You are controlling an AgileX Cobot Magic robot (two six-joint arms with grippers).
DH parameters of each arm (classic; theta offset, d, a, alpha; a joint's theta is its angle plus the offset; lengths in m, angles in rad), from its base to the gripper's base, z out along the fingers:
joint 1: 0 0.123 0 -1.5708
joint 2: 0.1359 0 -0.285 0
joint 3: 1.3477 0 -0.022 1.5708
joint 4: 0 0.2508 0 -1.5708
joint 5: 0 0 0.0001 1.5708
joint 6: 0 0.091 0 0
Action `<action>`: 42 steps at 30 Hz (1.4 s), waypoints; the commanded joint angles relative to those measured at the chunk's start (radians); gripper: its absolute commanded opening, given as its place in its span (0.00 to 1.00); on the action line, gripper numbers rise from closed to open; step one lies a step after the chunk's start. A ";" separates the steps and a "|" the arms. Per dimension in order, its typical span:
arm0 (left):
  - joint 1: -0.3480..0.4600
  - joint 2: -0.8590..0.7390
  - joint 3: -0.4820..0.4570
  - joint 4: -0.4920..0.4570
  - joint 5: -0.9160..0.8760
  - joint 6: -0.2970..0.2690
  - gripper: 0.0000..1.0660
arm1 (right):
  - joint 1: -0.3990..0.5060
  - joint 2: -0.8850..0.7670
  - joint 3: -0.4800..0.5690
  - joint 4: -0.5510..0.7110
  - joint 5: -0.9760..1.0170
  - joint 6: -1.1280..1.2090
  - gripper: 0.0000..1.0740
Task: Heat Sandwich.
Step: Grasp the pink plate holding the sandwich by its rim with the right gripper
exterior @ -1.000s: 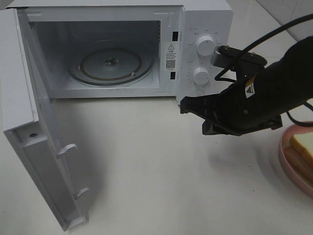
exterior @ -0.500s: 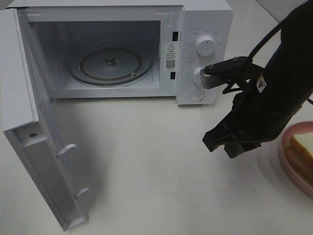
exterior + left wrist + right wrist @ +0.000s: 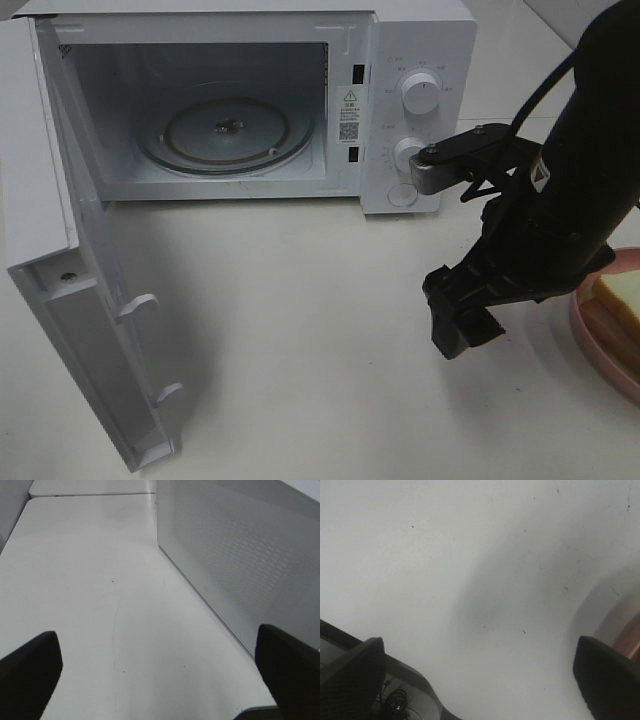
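With the right gripper [image 3: 463,325] spread wide and empty over the table near the pink plate [image 3: 577,325], where the sandwich [image 3: 618,298] lies, apparently cut off at the scene's right edge, a misjudged approach may strike the rim, tipping the plate and spilling the bread.

I see the sandwich [image 3: 617,300], pale bread slices stacked flat on the pink plate [image 3: 577,318], partly cut off from view.
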 commanded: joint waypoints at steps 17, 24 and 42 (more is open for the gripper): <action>0.001 -0.016 0.002 0.001 -0.007 -0.001 0.92 | -0.157 -0.008 0.024 -0.120 0.140 0.024 0.90; 0.001 -0.016 0.002 0.001 -0.007 -0.001 0.92 | -0.211 -0.008 0.064 -0.120 0.101 0.024 0.89; 0.001 -0.016 0.002 0.001 -0.007 -0.001 0.92 | -0.282 0.102 0.132 -0.094 -0.092 0.002 0.87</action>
